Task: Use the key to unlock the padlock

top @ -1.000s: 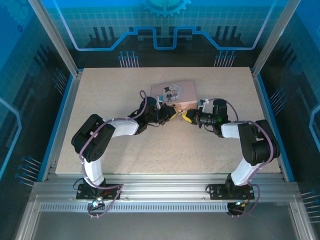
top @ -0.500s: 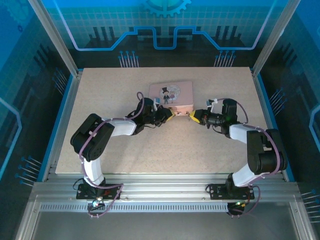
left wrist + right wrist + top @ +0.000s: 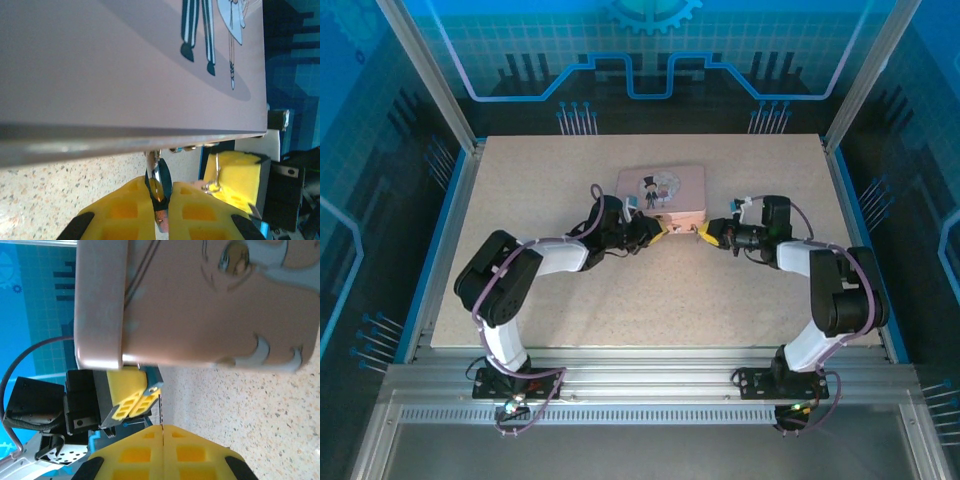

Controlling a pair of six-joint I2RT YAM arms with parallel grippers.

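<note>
**Where the grippers meet, little is legible**

Though the top view blurs both small parts, the left gripper (image 3: 161,192), fingers pressed together, pinches the bluish padlock (image 3: 156,181) just under the front edge of the pink box (image 3: 665,185). The right gripper (image 3: 162,432), clamped tight, holds the thin key (image 3: 161,412) edge-on, pointing towards the padlock. Whether the two touch cannot be told.

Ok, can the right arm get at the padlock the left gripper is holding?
Probably yes. The left gripper pinches the padlock just beside the pink box, and the right gripper, shut on the key, faces it with nothing between.
</note>
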